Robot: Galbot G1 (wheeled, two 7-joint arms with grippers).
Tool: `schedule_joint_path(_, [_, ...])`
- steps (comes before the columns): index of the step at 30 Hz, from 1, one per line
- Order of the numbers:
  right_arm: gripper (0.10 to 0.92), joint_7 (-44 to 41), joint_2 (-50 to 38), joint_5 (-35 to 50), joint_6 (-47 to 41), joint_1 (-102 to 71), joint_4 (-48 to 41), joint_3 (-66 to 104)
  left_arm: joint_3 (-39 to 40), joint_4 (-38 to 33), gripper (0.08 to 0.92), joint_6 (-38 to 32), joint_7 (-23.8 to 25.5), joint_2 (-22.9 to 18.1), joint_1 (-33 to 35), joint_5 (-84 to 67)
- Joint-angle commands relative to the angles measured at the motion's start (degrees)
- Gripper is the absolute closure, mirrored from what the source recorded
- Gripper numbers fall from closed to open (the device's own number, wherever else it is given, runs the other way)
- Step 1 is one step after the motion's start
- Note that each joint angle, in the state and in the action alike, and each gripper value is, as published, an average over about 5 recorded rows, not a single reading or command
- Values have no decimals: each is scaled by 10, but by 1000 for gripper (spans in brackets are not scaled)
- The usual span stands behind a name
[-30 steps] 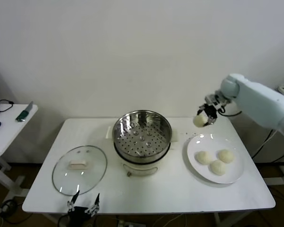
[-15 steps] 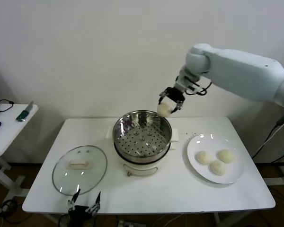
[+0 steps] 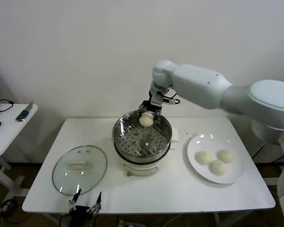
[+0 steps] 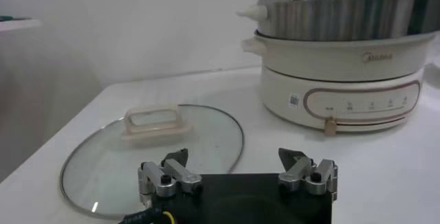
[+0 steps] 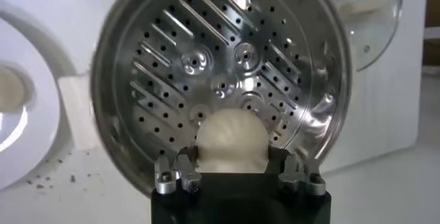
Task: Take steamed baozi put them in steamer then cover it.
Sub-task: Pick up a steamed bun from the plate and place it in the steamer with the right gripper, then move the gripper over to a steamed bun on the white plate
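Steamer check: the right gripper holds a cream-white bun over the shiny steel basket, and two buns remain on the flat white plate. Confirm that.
Not quite: three round cream-white buns remain on the flat white plate, not two, as the head view shows. The rest holds: the right gripper holds a cream-white bun over the shiny steel basket.

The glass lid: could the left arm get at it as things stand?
Probably yes. The left tool sits open at the table's near edge, right beside the lid, whose handle is uncovered.

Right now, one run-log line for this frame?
right gripper: shut on baozi, above steamer | plate: three baozi | left gripper: open, parked near cover | cover: off
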Motion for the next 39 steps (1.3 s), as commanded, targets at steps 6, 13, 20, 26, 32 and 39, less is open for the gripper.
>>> schedule_joint_path(6, [347,19,101,-108,77,-96,-193,70,0,6,177,-1,0,1,-3,1])
schedule_joint_path(13, [347,29,122,-144,84,-114,-222,101,1,8,177,-3,0,0,-4,2])
schedule_joint_path(20, [347,15,125,-143,84,-114,-226,104,1,8,177,-3,-1,-1,-4,2])
schedule_joint_path(26, [335,5,120,-124,84,-111,-222,95,2,7,177,-3,-1,-4,-5,2])
schedule_joint_path(32, [221,3,104,-76,84,-91,-197,65,1,7,177,-3,-1,-4,-3,3])
schedule_joint_path(39, [203,-23,37,91,62,-14,-110,-32,1,3,177,-1,0,-5,-2,7])
